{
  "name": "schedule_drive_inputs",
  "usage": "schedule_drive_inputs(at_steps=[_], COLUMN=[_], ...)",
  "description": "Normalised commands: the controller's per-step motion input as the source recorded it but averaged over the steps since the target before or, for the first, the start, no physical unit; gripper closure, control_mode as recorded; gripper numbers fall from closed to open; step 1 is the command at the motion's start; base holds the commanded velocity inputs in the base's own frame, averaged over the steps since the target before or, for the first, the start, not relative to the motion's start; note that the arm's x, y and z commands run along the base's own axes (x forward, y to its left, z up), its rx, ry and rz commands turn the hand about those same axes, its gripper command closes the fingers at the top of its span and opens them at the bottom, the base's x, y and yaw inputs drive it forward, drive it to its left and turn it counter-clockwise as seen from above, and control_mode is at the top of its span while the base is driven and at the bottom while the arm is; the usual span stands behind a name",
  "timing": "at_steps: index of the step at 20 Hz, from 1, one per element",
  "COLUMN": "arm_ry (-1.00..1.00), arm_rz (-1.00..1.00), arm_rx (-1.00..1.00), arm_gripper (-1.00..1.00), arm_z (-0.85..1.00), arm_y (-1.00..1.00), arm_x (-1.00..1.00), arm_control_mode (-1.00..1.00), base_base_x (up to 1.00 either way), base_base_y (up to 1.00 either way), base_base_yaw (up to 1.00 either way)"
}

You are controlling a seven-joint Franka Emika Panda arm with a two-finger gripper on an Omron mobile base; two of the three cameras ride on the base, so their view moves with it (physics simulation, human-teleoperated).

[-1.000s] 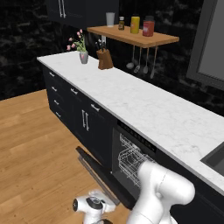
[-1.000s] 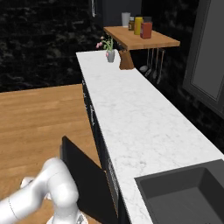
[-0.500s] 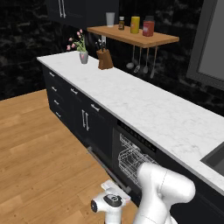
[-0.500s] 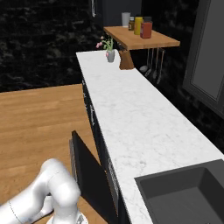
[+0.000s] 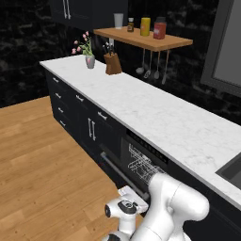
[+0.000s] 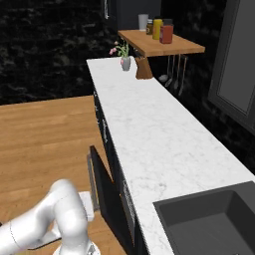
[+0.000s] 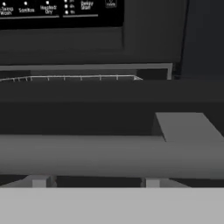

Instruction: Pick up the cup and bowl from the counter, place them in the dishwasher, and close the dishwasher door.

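Across the middle of the left base view, the counter carries neither cup nor bowl; we cannot tell where they now lie. Below it, the dishwasher shows its white rack. The dishwasher door, lower left in the right base view, has swung nearer upright within the last second, so we judge closing nearly done. The gripper sits low beside it; we cannot tell its finger spread.

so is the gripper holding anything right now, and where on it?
Cannot tell. The hand view sits right against the silver bar handle of the dishwasher door, which is partly closed, but the fingertips aren't visible, so a grasp can't be confirmed.
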Motion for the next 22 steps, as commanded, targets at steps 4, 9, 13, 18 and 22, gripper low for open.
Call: schedule_drive_inputs(at_steps=[4, 9, 13, 18, 22], arm_ry=[0.02, 0.0, 0.0, 0.0, 0.0], arm_rz=[-0.37, -0.36, -0.31, -0.29, -0.28], arm_rx=[-0.27, -0.29, -0.3, -0.33, -0.31], arm_gripper=[-1.0, -1.0, -1.0, -1.0, -1.0], arm_z=[0.54, 0.32, 0.2, 0.18, 0.01], arm_y=[-0.63, -0.7, -0.65, -0.62, -0.68], arm_x=[1.0, 1.0, 1.0, 1.0, 1.0], arm_control_mode=[-1.0, -1.0, -1.0, -1.0, -1.0], base_base_x=[0.0, 0.0, 0.0, 0.0, 0.0], base_base_y=[0.0, 0.0, 0.0, 0.0, 0.0], base_base_yaw=[0.0, 0.0, 0.0, 0.0, 0.0])
